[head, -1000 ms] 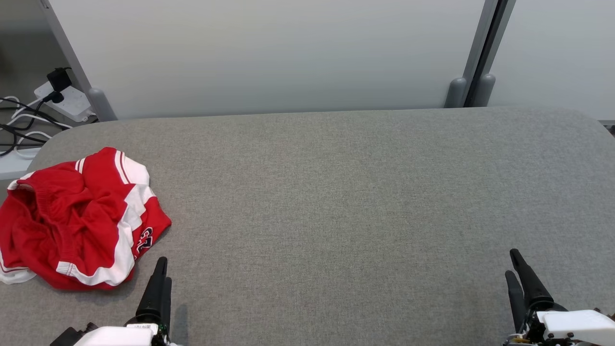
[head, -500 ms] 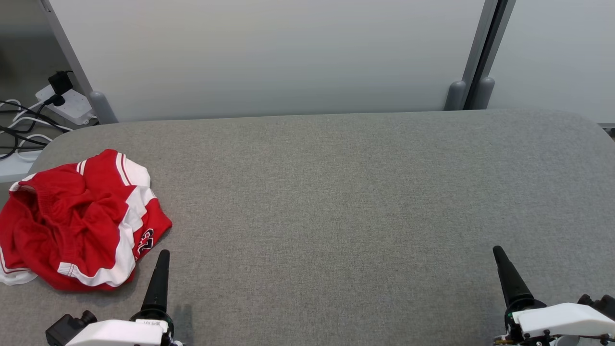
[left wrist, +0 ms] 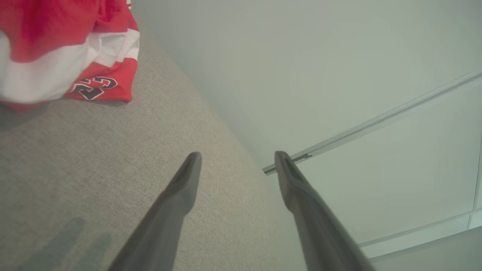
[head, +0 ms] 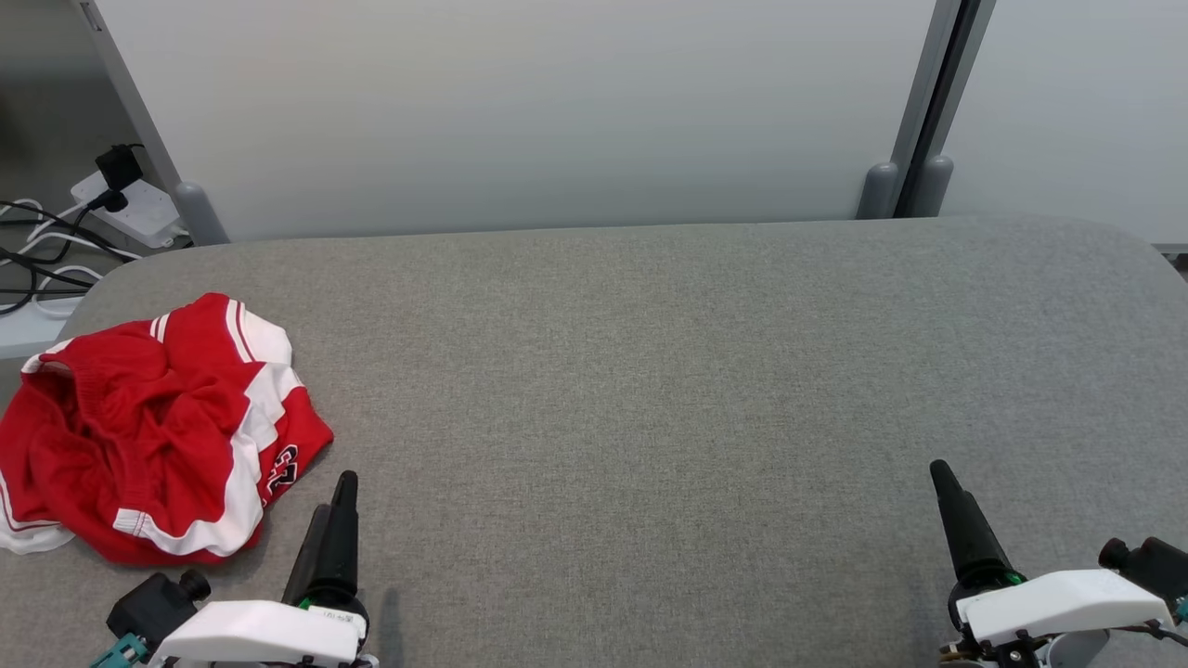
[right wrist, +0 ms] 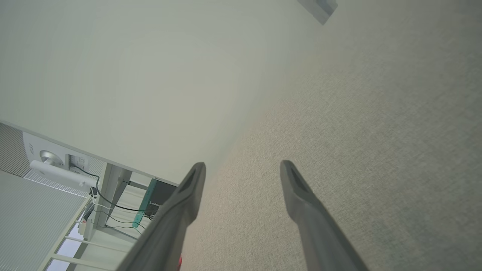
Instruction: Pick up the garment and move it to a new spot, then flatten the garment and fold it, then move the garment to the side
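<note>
Red-and-white basketball shorts (head: 148, 427) lie crumpled mid-left of frame on grey table (head: 650, 371), dark no. on hem. Vs 1 s ago, left gripper (head: 332, 494) & right gripper (right wrist: 243, 165) sit higher and further inward, fingers spread, empty. Shorts unmoved.

You're prob. in an office or lab bay: pale partition panels (head: 520, 111) w/ grey posts (head: 877, 190), power strip (head: 125, 209) + cables (head: 46, 260) behind, grey felt-topped table (head: 650, 371).

Displaying dark numerals "23" on red garment (left wrist: 56, 34) corner, lying ahead and left of left gripper (left wrist: 237, 158), untouched.
</note>
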Robot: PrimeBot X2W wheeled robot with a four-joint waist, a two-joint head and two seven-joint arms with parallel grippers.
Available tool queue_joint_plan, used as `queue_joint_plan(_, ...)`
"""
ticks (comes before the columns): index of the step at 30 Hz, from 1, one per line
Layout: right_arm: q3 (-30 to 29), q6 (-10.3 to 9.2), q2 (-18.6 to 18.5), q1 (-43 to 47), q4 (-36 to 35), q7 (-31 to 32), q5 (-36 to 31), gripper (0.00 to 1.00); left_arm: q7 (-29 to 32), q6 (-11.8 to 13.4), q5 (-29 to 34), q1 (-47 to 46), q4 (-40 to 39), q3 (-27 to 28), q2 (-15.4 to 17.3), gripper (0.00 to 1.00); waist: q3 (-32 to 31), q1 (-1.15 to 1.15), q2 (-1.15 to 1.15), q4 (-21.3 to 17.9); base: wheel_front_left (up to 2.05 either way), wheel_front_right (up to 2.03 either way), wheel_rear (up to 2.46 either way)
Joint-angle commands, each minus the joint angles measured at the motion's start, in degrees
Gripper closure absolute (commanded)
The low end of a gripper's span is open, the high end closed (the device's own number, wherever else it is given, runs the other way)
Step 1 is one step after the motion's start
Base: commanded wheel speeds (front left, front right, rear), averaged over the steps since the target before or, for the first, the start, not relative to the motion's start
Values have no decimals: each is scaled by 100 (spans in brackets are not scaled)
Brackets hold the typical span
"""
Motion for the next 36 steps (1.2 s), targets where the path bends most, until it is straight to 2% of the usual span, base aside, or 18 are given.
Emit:
queue_joint_plan(1,66,4,-70,-234,-188,-112,-282,0,-86,97,276,-304,-220,6,88,0,-9,-1,0,-2,0,0,0)
queue_joint_plan(13,-23,4,2,-214,-278,-296,-1265,0,-271,312,1105,-309,-371,-141,96,0,-58,-1,0,-37,0,0,0)
queue_joint_plan(19,-171,5,14,-187,-416,-397,-1732,0,-372,346,1540,-316,-432,-224,100,0,-76,-1,0,-51,0,0,0)
queue_joint_plan(36,-140,6,-1,-48,-648,-683,-2842,0,-659,473,2688,-314,-621,-410,113,0,-153,-1,0,-63,0,0,0)
